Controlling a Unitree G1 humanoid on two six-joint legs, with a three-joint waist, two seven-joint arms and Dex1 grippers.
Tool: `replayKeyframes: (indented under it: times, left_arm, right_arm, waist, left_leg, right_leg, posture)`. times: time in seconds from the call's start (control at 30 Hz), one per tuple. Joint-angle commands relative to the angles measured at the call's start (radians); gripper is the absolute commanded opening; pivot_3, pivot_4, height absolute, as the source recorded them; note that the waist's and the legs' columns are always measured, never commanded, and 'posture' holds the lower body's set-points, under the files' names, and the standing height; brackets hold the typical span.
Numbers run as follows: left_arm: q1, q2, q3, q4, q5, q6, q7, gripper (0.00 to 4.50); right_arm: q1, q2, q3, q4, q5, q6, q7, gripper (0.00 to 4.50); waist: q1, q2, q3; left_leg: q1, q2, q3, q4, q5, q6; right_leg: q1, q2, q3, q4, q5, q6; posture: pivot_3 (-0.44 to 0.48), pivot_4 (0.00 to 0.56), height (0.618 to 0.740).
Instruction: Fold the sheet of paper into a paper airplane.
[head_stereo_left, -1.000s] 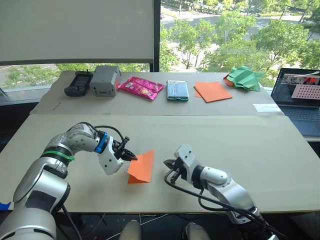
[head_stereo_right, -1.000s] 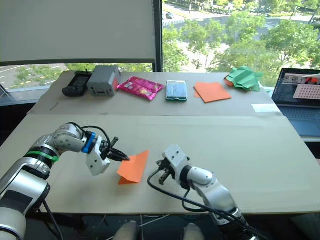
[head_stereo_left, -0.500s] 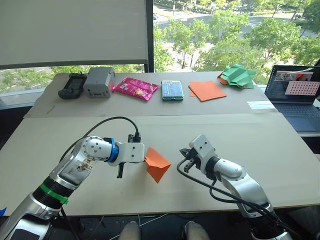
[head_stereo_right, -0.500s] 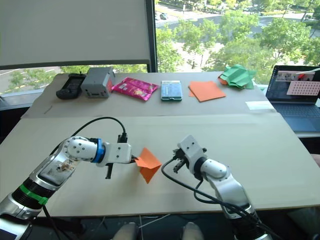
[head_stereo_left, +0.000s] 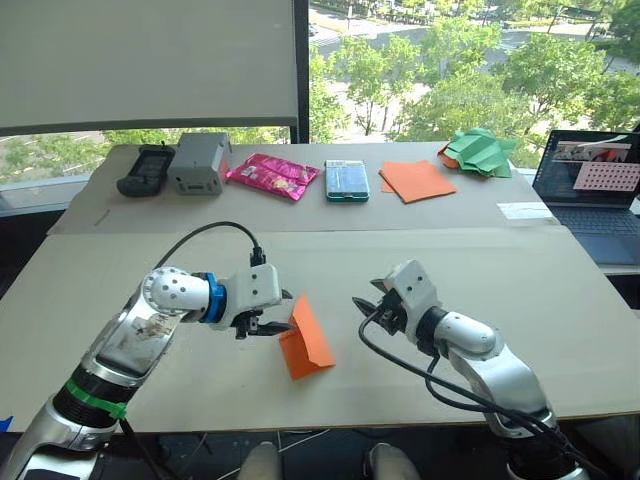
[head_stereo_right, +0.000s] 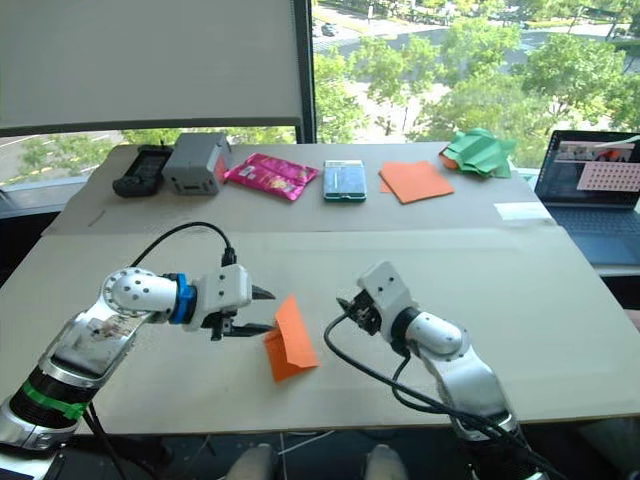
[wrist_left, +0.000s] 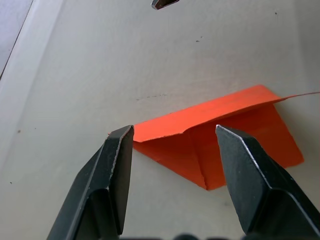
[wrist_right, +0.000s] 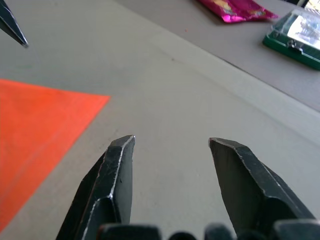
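The sheet of paper (head_stereo_left: 306, 342) is bright orange and folded into a creased wedge. It rests on the table near the front, one flap tilted up. My left gripper (head_stereo_left: 274, 314) is just to its left, open, with the sheet's edge (wrist_left: 215, 145) lying beyond and between the black fingers (wrist_left: 116, 165) and untouched by them. My right gripper (head_stereo_left: 364, 306) is open to the right of the sheet, a short gap away; the sheet's corner (wrist_right: 40, 120) lies ahead of its fingers (wrist_right: 117, 170). The paper airplane is not made yet.
Along the back table stand a black device (head_stereo_left: 147, 170), a grey box (head_stereo_left: 200, 162), a pink packet (head_stereo_left: 277, 176), a green case (head_stereo_left: 347, 180), smooth orange sheets (head_stereo_left: 418, 181) and a green paper shape (head_stereo_left: 480, 152). A laptop (head_stereo_left: 590, 180) sits at the far right.
Both grippers went from shut to open. The left let go of the sheet, which now rests on the table. The right gripper moved slightly upward.
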Motion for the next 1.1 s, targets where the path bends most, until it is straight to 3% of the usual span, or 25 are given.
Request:
replayKeyframes:
  times: [0.03, 0.23, 0.73, 0.83, 1.1]
  left_arm:
    - [0.038, 0.050, 0.052, 0.012, -0.036, -0.040, -0.039, 2.78]
    - [0.034, 0.048, 0.081, 0.158, -0.015, -0.083, 0.008, 2.78]
    - [0.090, 0.030, 0.096, 0.101, -0.070, -0.001, 0.060, 2.78]
    - [0.094, 0.036, 0.102, 0.110, -0.080, -0.009, 0.053, 2.78]
    - [0.129, 0.042, 0.121, 0.136, -0.084, -0.049, 0.057, 2.78]
  right_arm:
    - [0.008, 0.003, 0.038, -0.133, 0.120, 0.074, 0.054, 4.29]
    - [-0.011, 0.005, 0.130, -0.119, 0.134, 0.136, 0.025, 4.40]
    - [-0.009, 0.005, 0.339, -0.094, -0.068, 0.223, -0.201, 4.40]
    - [0.034, 0.027, 0.303, -0.109, -0.074, 0.230, -0.242, 3.58]
    - [0.081, 0.078, 0.262, -0.120, -0.095, 0.200, -0.298, 0.77]
  waist:
    - [-0.005, 0.000, 0.000]
    - [0.000, 0.000, 0.002]
    - [0.009, -0.001, 0.004]
    - [0.010, -0.001, 0.003]
    - [0.006, 0.000, 0.004]
  left_leg:
    - [0.001, 0.000, 0.000, 0.000, 0.000, 0.000]
    - [0.000, 0.000, 0.000, 0.002, -0.005, -0.009]
    - [-0.001, 0.000, 0.001, 0.002, -0.005, -0.008]
    - [-0.001, 0.000, 0.001, 0.002, -0.005, -0.009]
    - [-0.001, 0.000, 0.001, 0.002, -0.006, -0.010]
  right_leg:
    - [0.000, 0.000, 0.000, 0.000, 0.000, 0.000]
    - [-0.003, -0.001, 0.000, -0.004, -0.001, -0.001]
    - [-0.004, -0.001, -0.001, -0.002, -0.001, -0.001]
    - [-0.004, -0.002, -0.001, -0.003, -0.001, -0.001]
    - [-0.006, -0.002, -0.001, -0.003, -0.001, -0.001]
  posture:
    - [0.000, 0.150, 0.706]
    - [0.000, 0.150, 0.706]
    - [0.000, 0.150, 0.706]
    - [0.000, 0.150, 0.706]
    - [0.000, 0.150, 0.706]
